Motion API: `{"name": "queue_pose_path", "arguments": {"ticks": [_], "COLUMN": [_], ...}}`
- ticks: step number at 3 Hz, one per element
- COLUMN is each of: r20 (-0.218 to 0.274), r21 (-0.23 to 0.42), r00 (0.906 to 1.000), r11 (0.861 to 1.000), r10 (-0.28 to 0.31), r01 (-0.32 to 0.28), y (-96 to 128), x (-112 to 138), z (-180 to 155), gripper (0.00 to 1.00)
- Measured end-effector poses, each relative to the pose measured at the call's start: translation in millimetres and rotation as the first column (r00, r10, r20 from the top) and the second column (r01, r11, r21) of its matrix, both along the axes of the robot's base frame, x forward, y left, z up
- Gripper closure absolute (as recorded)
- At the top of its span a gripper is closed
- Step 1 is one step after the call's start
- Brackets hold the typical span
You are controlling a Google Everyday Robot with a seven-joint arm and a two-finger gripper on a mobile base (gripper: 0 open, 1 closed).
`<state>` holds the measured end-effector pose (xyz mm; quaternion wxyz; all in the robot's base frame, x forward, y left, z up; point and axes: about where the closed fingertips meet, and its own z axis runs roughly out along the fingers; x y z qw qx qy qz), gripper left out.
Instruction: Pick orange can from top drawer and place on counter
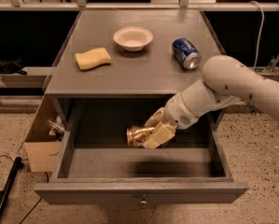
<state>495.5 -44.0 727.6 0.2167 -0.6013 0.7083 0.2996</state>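
The orange can (137, 136) is coppery gold and lies on its side, held in the air inside the open top drawer (139, 190). My gripper (154, 131) is shut on the can, its pale fingers (160, 135) wrapped over the can's right half. The white arm reaches in from the right above the drawer's right side. The grey counter (139, 64) is the cabinet top just above and behind the gripper. The drawer's small metal knob (142, 201) shows at the front centre.
On the counter lie a yellow sponge (93, 58), a white bowl (133, 38) and a blue can (185, 53) on its side. A cardboard box (41, 139) stands on the floor left of the cabinet. A dark pole (6, 190) lies at bottom left.
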Motion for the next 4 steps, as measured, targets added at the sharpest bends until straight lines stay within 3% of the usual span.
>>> {"name": "queue_pose_path", "arguments": {"ticks": [1,3,4], "r20": [0.094,0.057,0.095], "r21": [0.001,0.048,0.023], "r00": [0.9956,0.9984,0.9951], "r11": [1.0,0.999,0.999], "r10": [0.0,0.007,0.028], "r01": [0.0,-0.01,-0.03], "y": [6,15,13], "x": [38,23,24], "z": [55,41,60], "gripper": [1.0,1.0,1.0]}}
